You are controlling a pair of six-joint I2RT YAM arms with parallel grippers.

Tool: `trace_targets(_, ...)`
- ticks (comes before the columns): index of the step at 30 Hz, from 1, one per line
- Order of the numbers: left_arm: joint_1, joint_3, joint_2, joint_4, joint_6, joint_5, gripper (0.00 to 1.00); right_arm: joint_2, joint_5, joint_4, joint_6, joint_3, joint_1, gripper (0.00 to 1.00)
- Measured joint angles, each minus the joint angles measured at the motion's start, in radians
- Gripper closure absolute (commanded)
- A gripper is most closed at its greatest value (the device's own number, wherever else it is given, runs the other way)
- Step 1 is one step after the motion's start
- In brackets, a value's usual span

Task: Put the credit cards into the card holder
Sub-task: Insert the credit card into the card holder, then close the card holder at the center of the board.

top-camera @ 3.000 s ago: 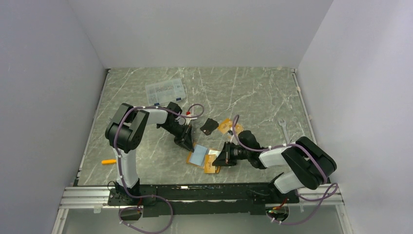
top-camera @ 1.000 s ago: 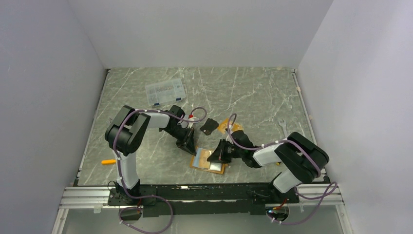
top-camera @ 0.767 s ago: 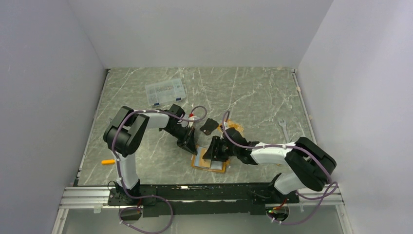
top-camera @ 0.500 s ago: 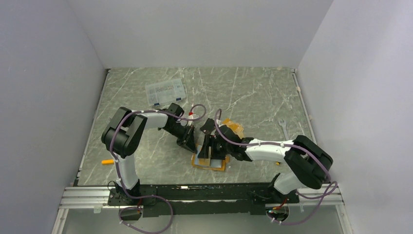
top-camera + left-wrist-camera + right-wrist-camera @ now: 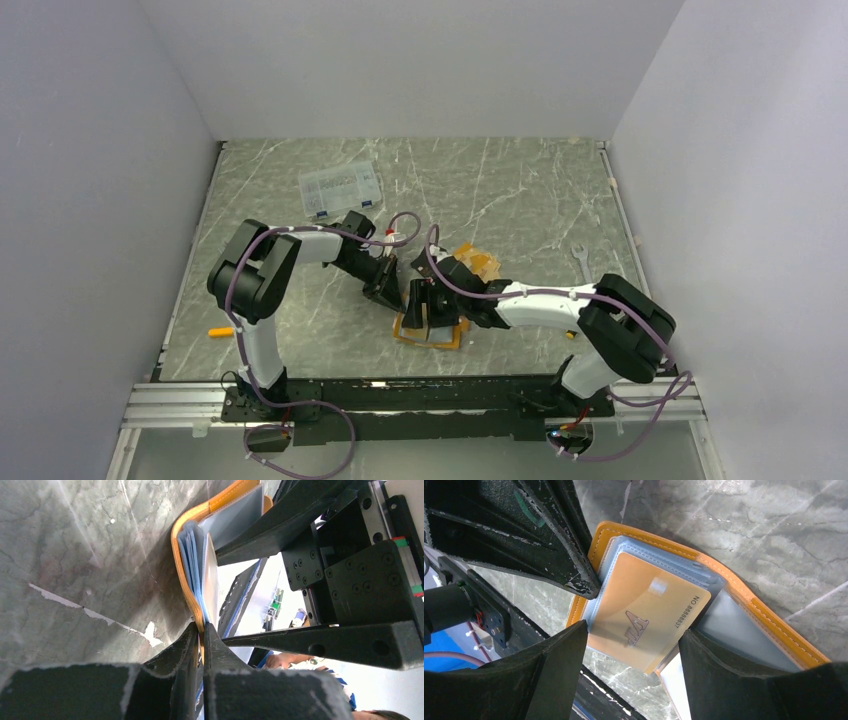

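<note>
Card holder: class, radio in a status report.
Left pincer shut on card holder edge. Right pincer open, straddling orange card. Card lies on the open holder. Nothing visibly blocking.

A thick orange leather-like fold-over card holder (image 5: 452,341) lies open close to the desk's near edge, about midway along it, its pale blue-grey inner sleeves showing. One thin orange-tan credit card (image 5: 649,615), printed with a number, sits partly tucked into those sleeves, one end sticking out. More orange-tan cards (image 5: 478,263) lie loose in a small heap just behind, toward the desk's middle.
</note>
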Motion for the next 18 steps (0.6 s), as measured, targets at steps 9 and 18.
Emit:
trace_targets(9,0.033,0.089,-0.008,-0.143,0.080,-0.040,0.95,0.021,-0.056,0.043,-0.061,0.020,-0.017,0.20)
trace_targets(18,0.076,0.107,-0.024,-0.214,0.144,-0.106,0.97,-0.152,-0.091,0.043,-0.063,-0.060,-0.082,0.18)
